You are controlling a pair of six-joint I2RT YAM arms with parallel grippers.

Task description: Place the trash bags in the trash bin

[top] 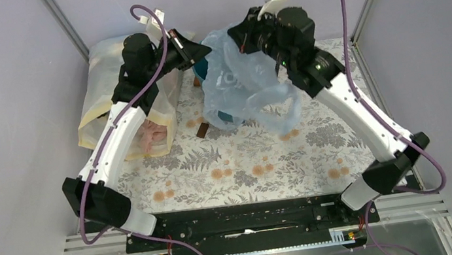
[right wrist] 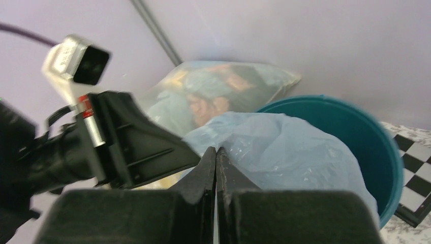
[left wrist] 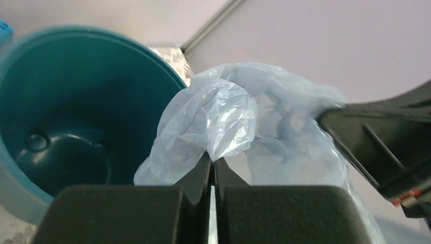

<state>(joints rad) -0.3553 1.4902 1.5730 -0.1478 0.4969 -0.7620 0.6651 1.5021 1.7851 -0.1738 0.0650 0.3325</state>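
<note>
- Film of the bag (top: pixel 240 82) is seen as thin, pale blue and translucent, heavily crinkled, with glossy highlights along its folds.
- The bag is held up over the bin (left wrist: pixel 76 96), bunched above the rim and draped down the front; teal is glimpsed beneath the film.
- The left tool (left wrist: pixel 212 161) is closed, with a fold of the bag pinched at its tips.
- The right tool (right wrist: pixel 216 151) is likewise clamped on the bag's opposite edge.
- The bin is stood on the floral table (top: pixel 248 164), near a cloudy stuffed sack (top: pixel 107 97) at the left.
</note>
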